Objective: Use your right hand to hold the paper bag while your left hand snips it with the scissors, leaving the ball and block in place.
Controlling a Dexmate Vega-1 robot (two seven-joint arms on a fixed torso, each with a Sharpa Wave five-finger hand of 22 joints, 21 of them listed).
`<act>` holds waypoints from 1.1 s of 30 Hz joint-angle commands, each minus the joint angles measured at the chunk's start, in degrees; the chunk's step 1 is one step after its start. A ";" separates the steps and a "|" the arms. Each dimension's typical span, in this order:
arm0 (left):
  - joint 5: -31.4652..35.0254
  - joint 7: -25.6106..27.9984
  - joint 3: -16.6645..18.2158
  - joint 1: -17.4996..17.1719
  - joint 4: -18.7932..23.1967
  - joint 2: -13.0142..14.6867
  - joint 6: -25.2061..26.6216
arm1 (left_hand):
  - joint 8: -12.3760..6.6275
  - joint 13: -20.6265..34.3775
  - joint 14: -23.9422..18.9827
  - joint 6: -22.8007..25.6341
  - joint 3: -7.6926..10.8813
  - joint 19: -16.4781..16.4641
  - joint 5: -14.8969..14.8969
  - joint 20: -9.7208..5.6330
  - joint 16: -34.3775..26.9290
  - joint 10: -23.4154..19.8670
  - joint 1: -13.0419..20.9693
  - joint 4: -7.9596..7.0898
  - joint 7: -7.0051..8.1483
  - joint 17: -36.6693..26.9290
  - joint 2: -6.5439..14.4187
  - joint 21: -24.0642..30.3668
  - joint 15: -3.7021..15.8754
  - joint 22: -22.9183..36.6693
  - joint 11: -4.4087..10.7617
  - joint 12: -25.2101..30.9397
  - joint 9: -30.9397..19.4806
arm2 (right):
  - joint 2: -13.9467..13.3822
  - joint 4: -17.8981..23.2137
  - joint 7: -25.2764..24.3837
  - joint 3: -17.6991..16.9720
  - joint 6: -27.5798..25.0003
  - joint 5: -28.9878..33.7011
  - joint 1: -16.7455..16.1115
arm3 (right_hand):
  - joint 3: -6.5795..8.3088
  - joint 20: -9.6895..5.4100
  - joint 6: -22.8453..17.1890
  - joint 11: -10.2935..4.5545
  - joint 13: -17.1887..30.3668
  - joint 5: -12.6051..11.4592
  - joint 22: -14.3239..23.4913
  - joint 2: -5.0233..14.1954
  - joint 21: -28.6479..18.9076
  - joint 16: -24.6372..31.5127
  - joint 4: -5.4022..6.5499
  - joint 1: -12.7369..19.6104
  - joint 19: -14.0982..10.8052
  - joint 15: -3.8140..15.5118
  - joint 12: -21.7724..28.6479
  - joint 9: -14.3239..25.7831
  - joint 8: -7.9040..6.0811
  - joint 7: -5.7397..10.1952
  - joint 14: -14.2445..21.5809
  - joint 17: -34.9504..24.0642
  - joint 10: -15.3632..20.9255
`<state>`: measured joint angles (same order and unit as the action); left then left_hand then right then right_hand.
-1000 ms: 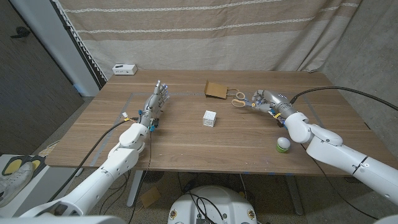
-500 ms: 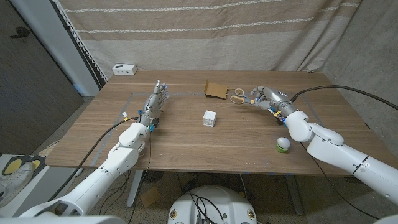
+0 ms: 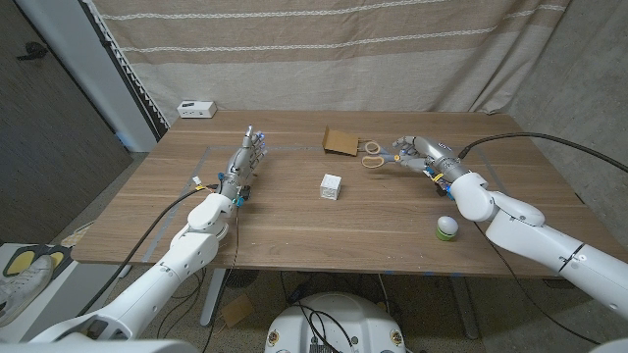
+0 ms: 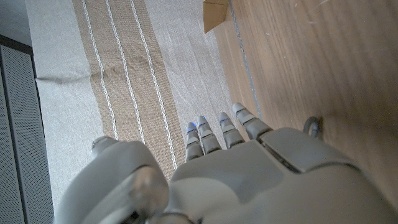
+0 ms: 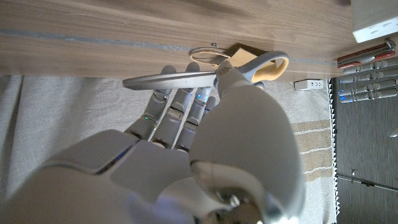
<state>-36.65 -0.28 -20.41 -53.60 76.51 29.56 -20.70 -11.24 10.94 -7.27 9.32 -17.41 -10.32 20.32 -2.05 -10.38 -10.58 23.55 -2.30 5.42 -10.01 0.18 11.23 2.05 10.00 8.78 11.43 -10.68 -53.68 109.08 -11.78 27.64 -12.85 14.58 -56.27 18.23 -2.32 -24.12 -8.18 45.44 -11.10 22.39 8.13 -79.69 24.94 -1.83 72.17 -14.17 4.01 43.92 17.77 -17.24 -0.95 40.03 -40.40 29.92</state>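
Seen from the head camera, 2 robot arms reaching over a wooden desk [image 3: 294, 221] before a striped curtain [image 3: 324, 49].

Upper centre of the frame: paper bag [image 3: 341, 142], lying on the desk near its far edge. Just right of it, scissors [image 3: 373, 155], tan loops toward the bag, blades running to the right hand [image 3: 420, 154]. Fingers of that hand closed on the blade end, as the right wrist view confirms: scissors [image 5: 211, 71] pinched at the fingertips, bag [image 5: 239, 53] showing just beyond the loops against the desk [image 5: 124, 25]. Whether the loops touch the bag, impossible to tell.

Centre of the frame: white block [image 3: 331, 186], alone, below the bag and well apart from both hands. Lower right: ball [image 3: 447, 227], green and white, beside the right forearm near the desk's front edge.

Left of centre: left hand [image 3: 247, 157], above the desk, fingers straight, close together and pointing toward the far edge, gripping nothing. Same in the left wrist view, left hand [image 4: 249, 162] extended with nothing in it, bag [image 4: 215, 14] small in the distance.

Upper left, at the desk's far corner: small white box [image 3: 197, 109].
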 commanded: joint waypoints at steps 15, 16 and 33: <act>0.99 1.40 -0.43 -0.98 2.23 0.22 0.34 | -0.21 -0.02 -0.11 0.50 -0.09 -0.56 0.16 -5.58 -0.19 -0.82 0.12 -0.23 -0.18 -0.06 0.43 0.04 8.39 0.19 -0.04 0.34 -0.07 | -2.65 1.27 5.38 -0.68 -0.67 -3.65 -0.07 | 13.10 -8.83 -2.35 1.28 10.36 -0.69 -0.76 5.31 -5.74 1.24 8.22 5.81 4.79 8.95 2.90 -2.36 4.46 1.18 -6.59 -5.92 -12.04; 1.10 1.54 -0.44 -1.03 2.42 0.28 0.42 | -0.20 -0.02 -0.09 0.49 -0.09 -0.54 0.16 -5.61 -0.19 -0.85 0.12 -0.23 -0.18 -0.06 0.43 0.03 8.43 0.19 -0.03 0.35 -0.07 | -2.70 1.31 5.32 -0.77 -0.57 -3.81 -0.18 | 13.63 -8.85 -2.66 1.58 10.93 -0.67 -0.86 5.32 -5.90 1.31 8.55 5.89 5.10 8.87 3.06 -2.42 4.56 1.21 -7.05 -6.21 -12.72; 1.50 2.33 -0.76 -1.08 3.21 0.19 1.13 | -0.17 -0.01 -0.11 0.53 -0.10 -0.58 0.16 -5.56 -0.19 -0.91 0.13 -0.26 -0.20 -0.06 0.43 0.04 8.47 0.19 -0.01 0.35 -0.06 | -1.44 -2.02 2.16 -2.67 4.58 -7.62 -1.52 | 16.21 -9.61 -8.63 1.47 15.48 -0.09 -1.51 5.04 -8.33 2.57 10.03 6.02 4.52 9.16 6.32 -2.01 3.83 3.14 -8.82 -8.52 -13.57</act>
<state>-35.34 1.59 -20.97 -54.58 79.32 29.84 -19.92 -11.24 10.94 -7.27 9.31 -17.41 -10.32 20.32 -2.05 -10.38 -11.20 23.55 -2.30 5.43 -10.01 0.18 11.23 2.05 10.00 8.79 11.43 -10.68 -55.84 108.91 -7.98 26.23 -11.35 9.49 -56.97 33.94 -2.14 -31.48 -6.56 58.37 -11.62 20.97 13.72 -87.44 26.72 8.21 77.95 -8.50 2.96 49.40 15.32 -12.77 2.03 31.06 -48.47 16.21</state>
